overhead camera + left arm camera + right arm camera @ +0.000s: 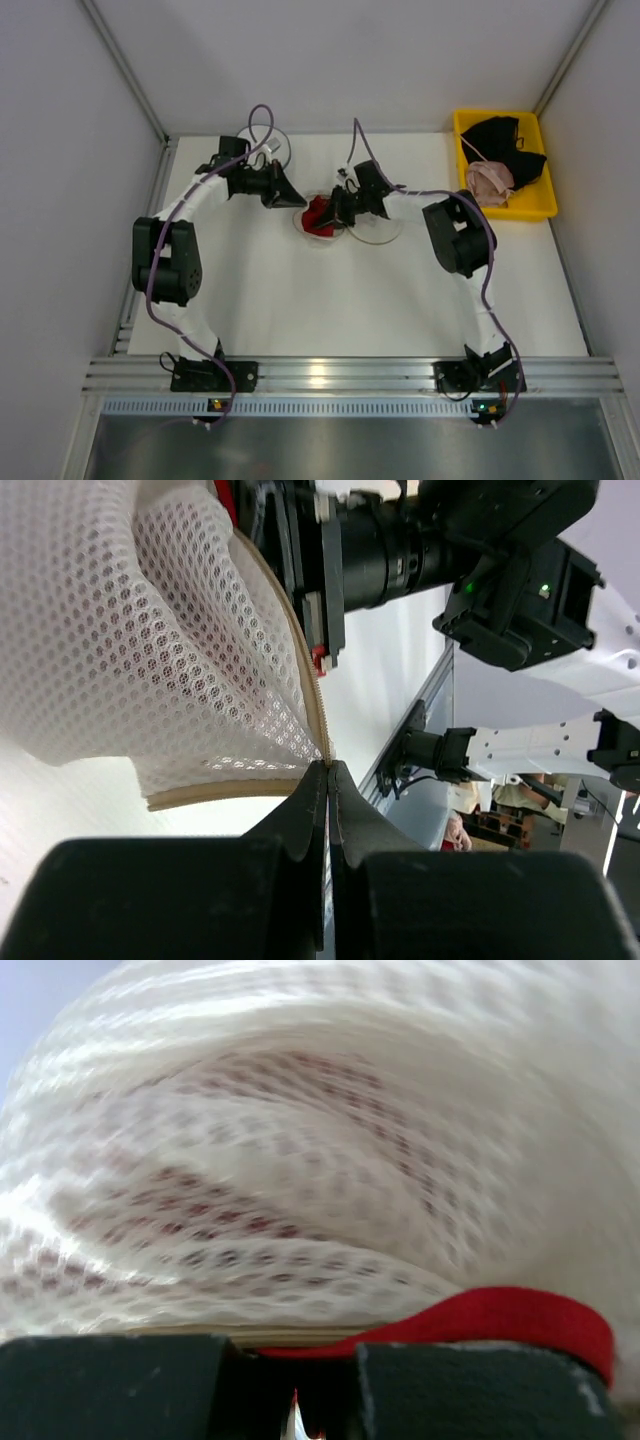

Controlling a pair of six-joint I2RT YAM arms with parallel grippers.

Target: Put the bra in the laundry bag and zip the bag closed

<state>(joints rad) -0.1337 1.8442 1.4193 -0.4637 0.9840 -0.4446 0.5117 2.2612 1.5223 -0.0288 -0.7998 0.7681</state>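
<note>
The white mesh laundry bag [303, 224] lies at mid-table with the red bra [320, 213] bunched in its mouth. My left gripper [297, 200] is at the bag's left side. In the left wrist view it [328, 768] is shut on the bag's tan zip rim [305, 680], holding the mesh [150, 630] up. My right gripper [338, 210] is at the bag's right side. In the right wrist view it [295, 1345] presses against the mesh [300, 1160], jaws shut. A red strap [500, 1312] runs over the right finger.
A yellow bin [545, 208] at the back right holds a black garment [505, 140] and a pale pink bra [488, 180]. The laundry bag's open flap lies to its right. A white round item [277, 148] sits behind my left arm.
</note>
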